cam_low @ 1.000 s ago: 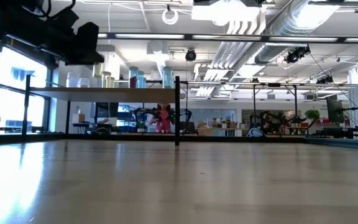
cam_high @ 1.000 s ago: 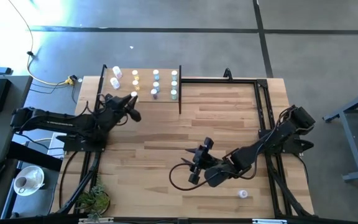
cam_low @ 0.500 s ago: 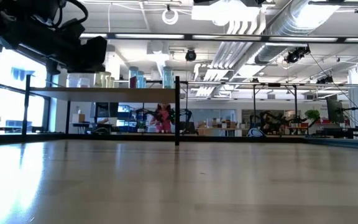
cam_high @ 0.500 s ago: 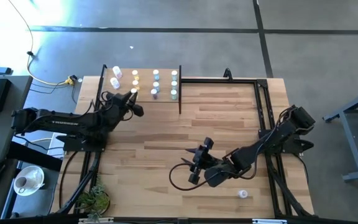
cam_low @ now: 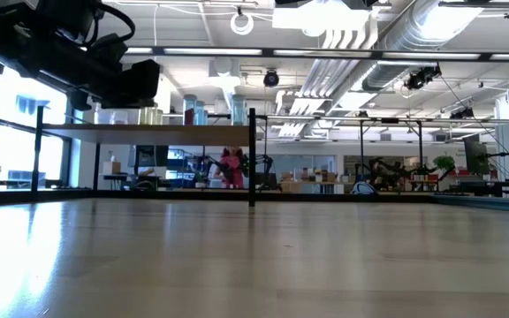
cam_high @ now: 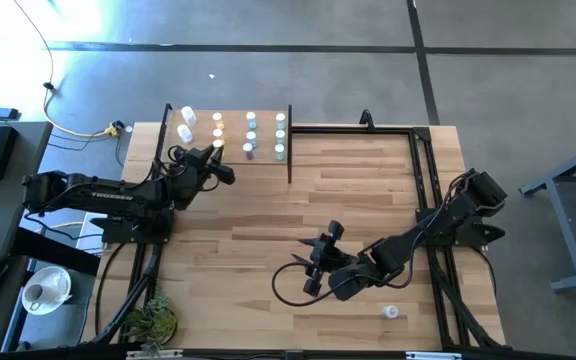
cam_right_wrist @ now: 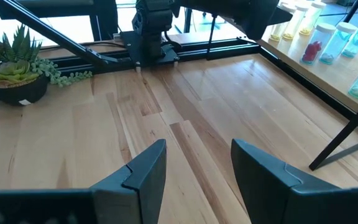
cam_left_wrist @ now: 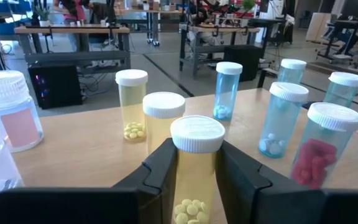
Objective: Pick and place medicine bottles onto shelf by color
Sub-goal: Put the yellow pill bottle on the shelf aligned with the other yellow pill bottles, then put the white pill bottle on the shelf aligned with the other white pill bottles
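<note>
Two yellow bottles (cam_left_wrist: 132, 102) are standing on the shelf (cam_left_wrist: 79, 140) ahead of the left gripper (cam_left_wrist: 194, 171), which is clamping a third, pill-filled yellow bottle (cam_left_wrist: 196, 168) — the left wrist cam is showing this. High cam is showing the right gripper (cam_high: 320, 258) w/ fingers apart, idling mid-table, and one bottle (cam_high: 391, 311) lying near the table's front edge.

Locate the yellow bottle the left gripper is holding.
The yellow bottle sits in the left gripper at the shelf's near edge, high view's upper left, right in front of two other yellow bottles.
</note>
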`<control>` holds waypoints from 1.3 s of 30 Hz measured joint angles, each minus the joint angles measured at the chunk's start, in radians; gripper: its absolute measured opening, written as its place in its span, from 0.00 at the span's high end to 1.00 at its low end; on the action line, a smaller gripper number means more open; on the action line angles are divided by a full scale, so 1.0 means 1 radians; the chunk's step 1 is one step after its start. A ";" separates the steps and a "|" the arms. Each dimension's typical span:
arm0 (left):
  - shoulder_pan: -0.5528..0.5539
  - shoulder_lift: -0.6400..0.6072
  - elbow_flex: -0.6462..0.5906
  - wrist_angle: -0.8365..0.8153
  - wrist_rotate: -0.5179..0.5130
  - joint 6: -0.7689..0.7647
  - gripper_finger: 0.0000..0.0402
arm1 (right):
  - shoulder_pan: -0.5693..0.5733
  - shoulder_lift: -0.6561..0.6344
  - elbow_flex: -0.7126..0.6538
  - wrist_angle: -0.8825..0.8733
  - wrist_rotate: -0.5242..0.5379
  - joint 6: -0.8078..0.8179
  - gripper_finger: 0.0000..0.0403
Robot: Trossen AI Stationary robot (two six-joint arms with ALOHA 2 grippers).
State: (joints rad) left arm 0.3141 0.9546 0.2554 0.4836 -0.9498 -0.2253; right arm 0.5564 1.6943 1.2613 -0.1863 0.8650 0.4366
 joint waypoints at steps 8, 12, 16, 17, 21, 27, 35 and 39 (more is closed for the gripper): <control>0.000 0.000 0.000 -0.004 0.002 -0.031 0.74 | 0.000 0.000 0.000 -0.006 0.000 0.000 0.57; 0.000 0.000 0.000 -0.007 0.012 -0.052 0.72 | 0.000 0.000 0.000 -0.006 0.000 0.000 0.57; 0.000 0.003 -0.005 -0.032 0.008 -0.054 0.71 | 0.000 0.000 0.000 -0.006 0.000 0.000 0.57; 0.000 0.002 -0.004 -0.031 0.003 -0.054 0.70 | 0.000 0.000 0.000 -0.006 0.000 0.000 0.57; 0.000 0.002 -0.004 -0.033 -0.003 -0.053 0.68 | 0.000 0.000 0.000 -0.006 0.000 0.000 0.57; 0.000 0.002 -0.003 -0.030 -0.004 -0.053 0.65 | 0.000 0.000 0.000 -0.006 0.000 0.000 0.57; 0.000 0.001 -0.003 -0.027 -0.007 -0.053 0.57 | 0.000 0.000 0.000 -0.006 0.000 0.000 0.57; 0.000 0.001 -0.003 -0.027 -0.007 -0.052 0.53 | 0.000 0.000 0.000 -0.006 0.000 0.000 0.57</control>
State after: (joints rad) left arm 0.3141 0.9558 0.2527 0.4568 -0.9569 -0.2775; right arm 0.5564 1.6943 1.2613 -0.1925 0.8650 0.4366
